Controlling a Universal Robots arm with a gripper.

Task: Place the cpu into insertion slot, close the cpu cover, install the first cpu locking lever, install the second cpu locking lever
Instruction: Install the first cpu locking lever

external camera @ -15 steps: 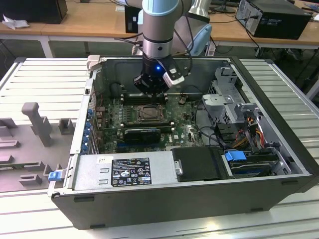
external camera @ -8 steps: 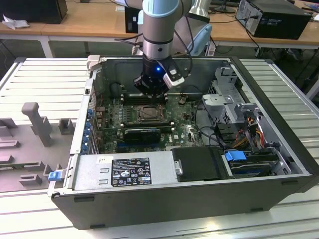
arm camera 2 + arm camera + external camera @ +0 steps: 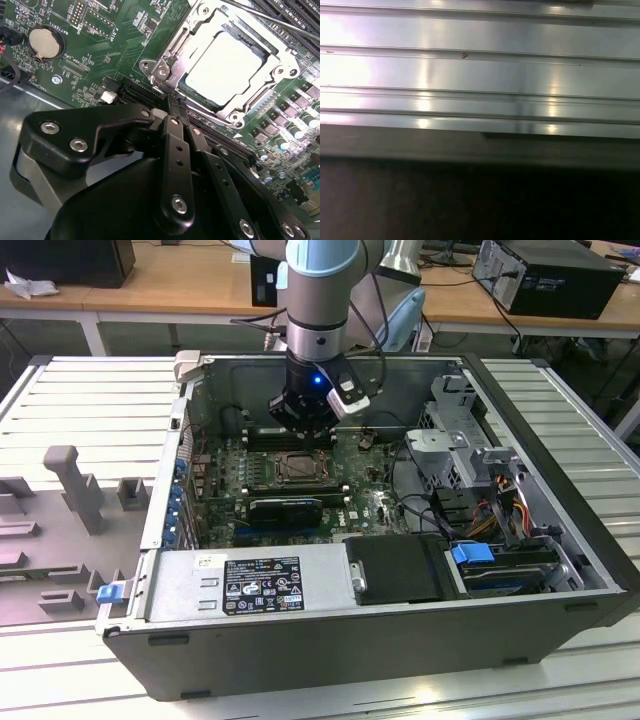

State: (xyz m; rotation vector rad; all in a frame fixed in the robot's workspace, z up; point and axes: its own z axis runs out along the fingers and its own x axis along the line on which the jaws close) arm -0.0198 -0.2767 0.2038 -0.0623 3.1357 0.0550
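The cpu (image 3: 223, 67) is being retained in the insertion slot (image 3: 165, 75) beneath the lowered cpu cover (image 3: 280, 70), with the gripper (image 3: 172, 117) fingers pressed together, empty, just beside the socket's corner.

Arm (image 3: 318, 285): pale blue joint cap above silver-grey cylindrical wrist segment; black cables looped alongside. Lower wrist section black, with small lit blue indicator on front face. Small white-and-black box (image 3: 349, 397) mounted at side of wrist. Gripper (image 3: 172, 102): matte black body of rounded housings and flat linkage bars in second wrist view. Linkages joined by silver round-head screws; central bar carries row of small holes. Grey curved part under black side housing.
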